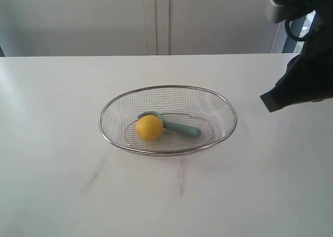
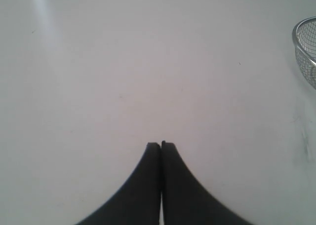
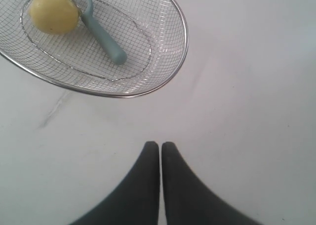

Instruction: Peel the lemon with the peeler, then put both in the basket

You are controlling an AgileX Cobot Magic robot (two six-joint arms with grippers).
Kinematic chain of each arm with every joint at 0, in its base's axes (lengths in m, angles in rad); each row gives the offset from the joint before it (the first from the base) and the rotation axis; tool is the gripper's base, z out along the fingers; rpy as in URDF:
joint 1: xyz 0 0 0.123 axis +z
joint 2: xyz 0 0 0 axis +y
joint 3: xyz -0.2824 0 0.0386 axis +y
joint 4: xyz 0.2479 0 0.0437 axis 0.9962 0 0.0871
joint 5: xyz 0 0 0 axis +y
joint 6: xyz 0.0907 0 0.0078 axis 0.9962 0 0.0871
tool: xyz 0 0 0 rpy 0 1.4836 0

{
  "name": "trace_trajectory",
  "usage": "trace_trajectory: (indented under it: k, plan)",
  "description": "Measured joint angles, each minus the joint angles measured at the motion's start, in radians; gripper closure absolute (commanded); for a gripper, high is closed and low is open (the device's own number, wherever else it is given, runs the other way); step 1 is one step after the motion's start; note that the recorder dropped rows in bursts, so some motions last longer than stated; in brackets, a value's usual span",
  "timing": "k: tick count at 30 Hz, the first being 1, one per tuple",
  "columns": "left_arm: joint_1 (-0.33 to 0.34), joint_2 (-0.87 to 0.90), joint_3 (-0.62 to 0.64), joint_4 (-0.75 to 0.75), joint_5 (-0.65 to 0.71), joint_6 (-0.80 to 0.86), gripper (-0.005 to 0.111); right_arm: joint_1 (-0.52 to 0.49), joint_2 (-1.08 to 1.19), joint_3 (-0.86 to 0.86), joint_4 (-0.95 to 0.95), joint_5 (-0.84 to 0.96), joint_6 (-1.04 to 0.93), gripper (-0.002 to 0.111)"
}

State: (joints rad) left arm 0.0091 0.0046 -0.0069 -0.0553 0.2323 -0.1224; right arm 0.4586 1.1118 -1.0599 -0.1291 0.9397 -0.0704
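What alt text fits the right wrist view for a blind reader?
A wire mesh basket on a white table holds a yellow lemon beside a teal peeler. The right gripper, jaws shut, is outside the basket.

The left gripper and the right gripper look alike: each has two matte black fingers, smooth and unmarked, broad at the base and curving in to narrow, squared tips. The right arm is a black angular bulk under a light grey housing, with a black cable looping beside it
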Motion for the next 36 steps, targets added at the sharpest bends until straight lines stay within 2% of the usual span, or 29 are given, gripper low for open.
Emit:
trace_trajectory:
  k: [36]
  plan:
    - [0.000,0.000,0.000,0.000,-0.025,0.004,0.107,0.000,0.000,0.000,0.000,0.000,0.000,0.106]
